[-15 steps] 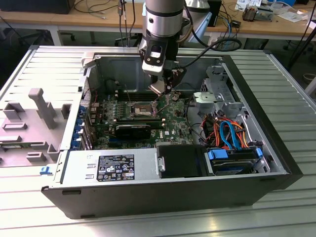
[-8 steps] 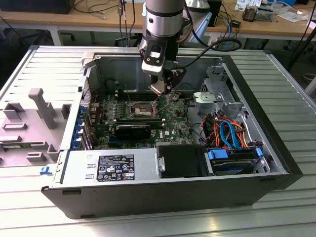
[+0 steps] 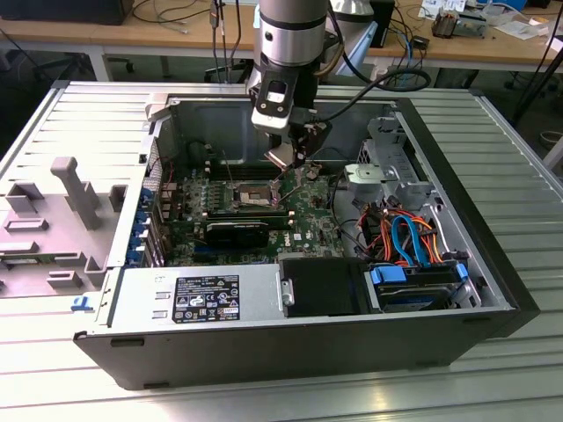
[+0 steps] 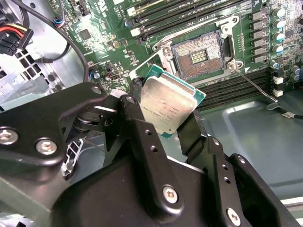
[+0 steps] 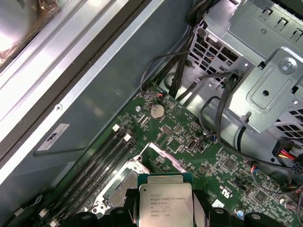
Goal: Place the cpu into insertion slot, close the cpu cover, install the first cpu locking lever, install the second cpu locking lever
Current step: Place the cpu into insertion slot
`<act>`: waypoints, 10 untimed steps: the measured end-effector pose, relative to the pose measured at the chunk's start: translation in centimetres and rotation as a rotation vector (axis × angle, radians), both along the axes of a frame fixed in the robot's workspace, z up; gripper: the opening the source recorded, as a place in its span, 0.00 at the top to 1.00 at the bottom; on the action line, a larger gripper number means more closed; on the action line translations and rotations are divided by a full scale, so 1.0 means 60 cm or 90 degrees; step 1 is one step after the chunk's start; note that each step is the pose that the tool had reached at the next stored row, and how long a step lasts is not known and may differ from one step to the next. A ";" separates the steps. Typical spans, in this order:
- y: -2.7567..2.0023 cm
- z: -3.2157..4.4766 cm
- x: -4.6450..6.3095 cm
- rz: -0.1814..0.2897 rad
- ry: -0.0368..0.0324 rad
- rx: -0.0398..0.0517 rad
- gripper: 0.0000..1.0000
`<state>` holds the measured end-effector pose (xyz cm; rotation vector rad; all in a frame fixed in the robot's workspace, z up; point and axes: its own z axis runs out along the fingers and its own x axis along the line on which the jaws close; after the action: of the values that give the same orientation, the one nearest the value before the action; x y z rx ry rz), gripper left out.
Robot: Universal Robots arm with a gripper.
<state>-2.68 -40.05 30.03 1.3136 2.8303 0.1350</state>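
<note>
Item held: the gripper (image 4: 165,113) is clenched on the cpu (image 4: 169,103), one finger on each of two opposite edges, metal top facing the second wrist camera. The chip hangs tilted, clear of the board (image 4: 109,28).

Second wrist view: the slot (image 4: 196,56) lies just beyond the chip, its dark centre uncovered and its silver rim bare. A thin lever (image 4: 253,85) runs out from the rim across the memory slots (image 4: 236,92). The chip is near the slot but not seated in it.

First wrist view: the cpu (image 5: 165,203) sits between the gripper's (image 5: 164,215) fingers, with a corner of the slot (image 5: 118,187) beside it. A silver frame edge, apparently the cover (image 5: 163,158), stands raised past the slot. Further off are a coin cell (image 5: 156,111) and a perforated drive cage (image 5: 265,80) with black cables running under it.

Exterior view: the gripper (image 3: 295,163) hangs inside the open case (image 3: 493,264), above and just to the exterior view's right of the slot (image 3: 253,195). A power supply (image 3: 193,294) fills the near corner; orange and blue cables (image 3: 405,233) lie to the exterior view's right.

Surface: the case rests on a ribbed metal table (image 3: 510,141). A grey panel (image 3: 53,211) lies at the exterior view's left.

Room: wooden benches (image 3: 176,35) with loose cables run behind.
</note>
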 end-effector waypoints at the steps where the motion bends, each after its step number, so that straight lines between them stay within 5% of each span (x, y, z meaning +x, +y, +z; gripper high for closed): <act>1: 0.0000 0.000 0.000 -0.003 0.0000 0.0000 0.45; 6: 0.0001 0.000 0.000 -0.018 0.0000 -0.0055 0.45; 10: 0.0045 0.000 0.000 -0.018 -0.0004 -0.0287 0.45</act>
<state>-2.69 -39.79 30.02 1.3432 2.7958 0.0707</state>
